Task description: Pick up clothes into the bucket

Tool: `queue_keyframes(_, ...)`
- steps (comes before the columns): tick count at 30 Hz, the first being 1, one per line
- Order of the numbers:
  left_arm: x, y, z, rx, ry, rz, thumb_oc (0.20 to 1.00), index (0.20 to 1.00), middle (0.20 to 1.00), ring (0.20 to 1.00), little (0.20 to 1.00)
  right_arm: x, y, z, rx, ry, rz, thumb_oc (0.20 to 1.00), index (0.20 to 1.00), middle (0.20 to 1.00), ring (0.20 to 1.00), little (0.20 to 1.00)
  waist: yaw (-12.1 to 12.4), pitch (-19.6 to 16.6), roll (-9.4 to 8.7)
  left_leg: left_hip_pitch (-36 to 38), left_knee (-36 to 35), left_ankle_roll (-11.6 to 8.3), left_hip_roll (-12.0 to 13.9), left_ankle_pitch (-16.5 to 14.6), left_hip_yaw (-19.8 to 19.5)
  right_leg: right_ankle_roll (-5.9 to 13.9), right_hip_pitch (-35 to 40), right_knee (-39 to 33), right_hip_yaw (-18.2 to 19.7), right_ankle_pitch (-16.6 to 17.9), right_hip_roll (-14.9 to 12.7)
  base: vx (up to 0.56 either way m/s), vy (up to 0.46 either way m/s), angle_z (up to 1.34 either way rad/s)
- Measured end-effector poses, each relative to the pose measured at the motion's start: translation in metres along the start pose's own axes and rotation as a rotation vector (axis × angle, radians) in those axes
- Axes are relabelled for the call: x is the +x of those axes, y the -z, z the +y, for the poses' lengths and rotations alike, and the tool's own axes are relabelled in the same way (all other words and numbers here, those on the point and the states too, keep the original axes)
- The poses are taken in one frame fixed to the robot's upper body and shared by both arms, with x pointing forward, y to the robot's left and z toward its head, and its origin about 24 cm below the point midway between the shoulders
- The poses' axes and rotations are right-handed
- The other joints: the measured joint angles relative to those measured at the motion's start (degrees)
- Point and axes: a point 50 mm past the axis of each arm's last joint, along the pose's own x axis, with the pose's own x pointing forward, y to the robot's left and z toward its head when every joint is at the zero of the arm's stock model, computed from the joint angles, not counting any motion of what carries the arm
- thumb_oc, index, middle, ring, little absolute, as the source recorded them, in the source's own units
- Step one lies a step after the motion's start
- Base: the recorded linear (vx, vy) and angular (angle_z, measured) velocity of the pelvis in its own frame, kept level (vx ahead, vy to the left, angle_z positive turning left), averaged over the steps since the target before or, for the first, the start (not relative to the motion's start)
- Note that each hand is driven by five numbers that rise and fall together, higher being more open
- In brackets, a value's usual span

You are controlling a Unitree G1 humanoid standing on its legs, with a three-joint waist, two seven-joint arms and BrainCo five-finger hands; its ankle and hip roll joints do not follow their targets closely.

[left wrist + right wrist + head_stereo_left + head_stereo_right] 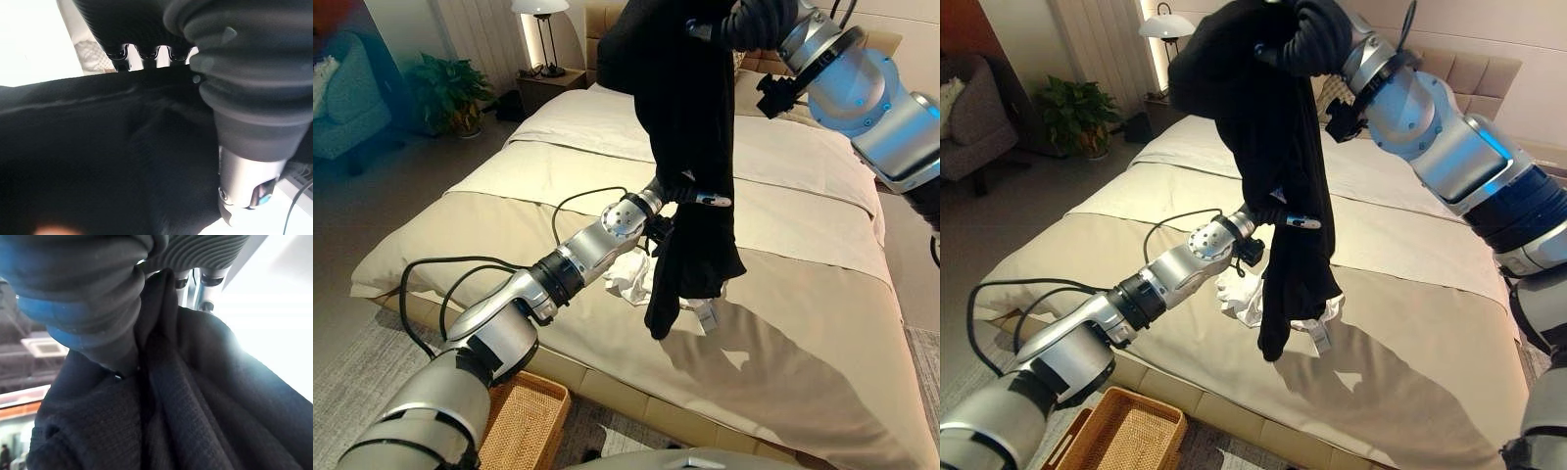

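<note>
Clothes-gathering is at the lift stage: a long black knitted garment (690,176) hangs in the air above the wide bed with beige and cream covers (783,323), its lower end dangling close over the mattress. The right hand (1317,34), raised high over the bed toward the headboard, is clenched on the garment's top; its own wrist view shows dark-tipped fingers (208,284) curled into bunched dark fabric. The left hand (690,196) meets the same garment partway down, over the middle of the bed. One finger shows across the front of the cloth in the eye views, but the rest is buried in the folds, so I cannot tell whether it grips or merely rests against it.

A crumpled white cloth (1239,294) lies on the bed directly under the hanging garment, not yet collected. The woven tan wicker basket (524,421), evidently the bucket meant by the task, sits on the floor just off the near edge of the bed, beside the left arm.

Judging by this, the black garment is secured but not delivered. The next move calls for making sure the left hand is closed on it and letting go with the right, keeping the trailing end from dragging the white cloth or catching on the bed edge.
</note>
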Motion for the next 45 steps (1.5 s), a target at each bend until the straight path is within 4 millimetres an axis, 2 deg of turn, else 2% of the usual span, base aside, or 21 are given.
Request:
queue_keyframes(7,-0.004,-0.007,-0.014,-0.062,0.103,-0.009,1.0,1.0,1.0,1.0,1.0,-0.001,0.0,0.007,0.055,-0.052,0.001,0.2,0.2,0.2,0.2,0.2,0.3,0.0,0.0,-0.1,0.1,0.0,-0.1,0.0,-0.7,0.0,0.2,0.0,-0.6,0.0,-0.1,-0.01,0.002,0.03)
queue_keyframes(8,-0.006,-0.01,-0.015,-0.053,0.13,-0.017,0.689,0.689,0.689,0.689,0.689,-0.001,0.0,0.006,0.055,-0.051,0.003,0.2,0.2,0.2,0.2,0.2,0.3,0.0,0.0,-0.2,0.1,0.0,-0.1,0.0,-0.7,0.0,0.2,0.0,-0.6,0.0,-0.1,0.0,0.0,0.0)
queue_keyframes(9,-0.007,-0.011,-0.015,-0.072,0.141,-0.019,0.432,0.432,0.432,0.432,0.432,-0.002,0.001,0.005,0.054,-0.05,0.006,0.2,0.2,0.2,0.2,0.2,0.3,0.0,0.0,-0.2,0.1,0.0,-0.1,0.0,-0.7,0.0,0.2,0.0,-0.7,0.0,-0.1,0.0,0.0,0.0)
queue_keyframes(10,-0.008,-0.012,-0.014,-0.074,0.143,-0.019,0.247,0.247,0.247,0.247,0.247,-0.002,0.001,0.005,0.054,-0.049,0.009,0.2,0.2,0.2,0.2,0.2,0.4,0.0,-0.01,-0.2,0.1,0.0,-0.1,0.0,-0.8,0.0,0.2,0.0,-0.7,0.0,-0.1,-0.01,0.004,0.04)
queue_keyframes(11,-0.009,-0.013,-0.015,-0.095,0.153,-0.019,0.2,0.2,0.2,0.2,0.2,-0.004,0.004,0.003,0.05,-0.046,0.024,0.2,0.2,0.2,0.2,0.2,0.5,0.0,-0.01,-0.2,0.1,0.0,-0.2,0.0,-0.9,0.0,0.2,0.0,-0.9,0.0,-0.1,0.0,0.008,0.06)
queue_keyframes(15,-0.011,-0.012,-0.012,-0.103,0.154,-0.014,0.2,0.2,0.2,0.2,0.2,-0.021,0.024,0.0,0.04,-0.028,0.106,0.2,0.2,0.2,0.2,0.2,1.4,0.0,-0.05,-0.3,0.1,0.0,-0.3,0.0,-1.3,0.01,0.3,0.1,-1.2,0.0,-0.2,0.0,0.008,0.05)
queue_keyframes(20,-0.019,-0.005,0.004,-0.075,0.1,0.01,0.2,0.2,0.2,0.2,0.2,-0.053,0.058,-0.002,0.086,0.065,0.25,0.2,0.2,0.2,0.2,0.2,1.7,-0.1,-0.11,-0.5,0.2,0.01,-0.5,0.0,-2.0,0.07,0.4,0.1,-1.7,-0.1,-0.5,0.0,0.004,0.05)
queue_keyframes(21,-0.019,-0.005,0.006,-0.065,0.094,0.011,0.2,0.2,0.2,0.2,0.2,-0.056,0.061,-0.002,0.087,0.069,0.262,0.238,0.238,0.238,0.238,0.238,1.7,-0.1,-0.1,-0.5,0.3,0.01,-0.5,0.0,-2.0,0.08,0.4,0.1,-1.7,-0.1,-0.5,0.0,0.0,0.0)
queue_keyframes(24,-0.025,-0.005,0.015,-0.05,0.069,0.014,0.2,0.2,0.2,0.2,0.2,-0.071,0.072,-0.005,0.114,0.134,0.311,1.0,1.0,1.0,1.0,1.0,1.7,0.0,-0.04,-0.5,0.3,0.02,-0.6,0.0,-2.0,0.12,0.4,0.1,-1.7,-0.1,-0.6,0.0,0.0,0.0)
queue_keyframes(31,-0.043,-0.008,0.058,0.014,-0.088,0.01,0.2,0.2,0.2,0.2,0.2,-0.106,0.099,-0.024,0.13,0.32,0.45,1.0,1.0,1.0,1.0,1.0,1.8,0.2,0.66,-0.4,0.2,0.03,-0.8,0.0,-1.9,0.2,0.4,0.1,-1.7,-0.2,-0.8,0.0,0.0,0.0)
queue_keyframes(37,-0.058,-0.016,0.089,0.15,-0.197,0.007,0.2,0.2,0.2,0.2,0.2,-0.14,0.117,-0.028,0.159,0.452,0.567,1.0,1.0,1.0,1.0,1.0,2.5,0.8,2.0,-0.2,0.1,0.03,-1.0,0.0,-2.0,0.2,0.7,0.0,-1.7,-0.2,-1.0,0.0,0.0,0.0)
queue_keyframes(40,-0.073,-0.025,0.115,0.273,-0.282,0.012,0.2,0.2,0.2,0.2,0.2,-0.172,0.132,-0.018,0.16,0.456,0.686,1.0,1.0,1.0,1.0,1.0,3.0,1.3,2.77,-0.2,0.1,0.04,-1.0,0.0,-2.0,0.2,0.8,-0.3,-1.7,-0.2,-1.0,0.0,0.0,0.0)
queue_keyframes(42,-0.078,-0.029,0.123,0.306,-0.31,0.011,0.2,0.2,0.2,0.2,0.2,-0.183,0.137,-0.011,0.163,0.443,0.734,1.0,1.0,1.0,1.0,1.0,3.2,1.4,3.05,-0.1,0.0,0.03,-1.0,0.0,-2.0,0.2,1.0,-0.4,-1.8,-0.2,-1.0,0.0,0.0,0.0)
queue_keyframes(43,-0.088,-0.034,0.135,0.35,-0.337,0.024,0.2,0.2,0.2,0.2,0.2,-0.198,0.142,-0.003,0.156,0.432,0.788,1.0,1.0,1.0,1.0,1.0,3.2,1.5,3.17,-0.1,0.0,0.03,-1.0,0.0,-2.0,0.2,1.0,-0.5,-1.8,-0.2,-1.0,0.0,0.0,0.0)
queue_keyframes(45,-0.103,-0.04,0.153,0.423,-0.383,0.058,0.2,0.2,0.2,0.2,0.2,-0.215,0.15,0.011,0.183,0.426,0.862,1.0,1.0,1.0,1.0,1.0,3.1,1.9,3.83,-0.1,0.0,0.03,-1.1,0.0,-2.0,0.19,1.1,-0.6,-1.8,-0.2,-1.0,0.0,0.0,0.0)
